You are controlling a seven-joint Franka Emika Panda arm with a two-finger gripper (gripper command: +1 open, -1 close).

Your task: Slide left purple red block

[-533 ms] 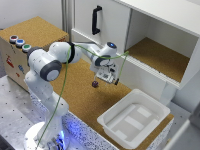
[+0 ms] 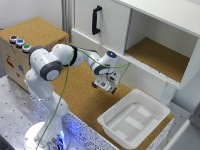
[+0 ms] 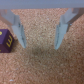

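Note:
The purple red block is a tiny dark cube on the cork tabletop, just to the exterior view's left of my gripper. In the wrist view the block looks purple and lies outside the fingers, close beside one fingertip. I cannot tell whether the two touch. My gripper is open, pointing down close to the cork, with only bare cork between its fingers.
A white tray sits on the cork at the exterior view's right of the gripper. Behind stands a white cabinet with a black handle and an open cork shelf. A wooden box with coloured buttons stands at the far left.
The gripper has come down toward the cork beside the block. The block has not visibly moved.

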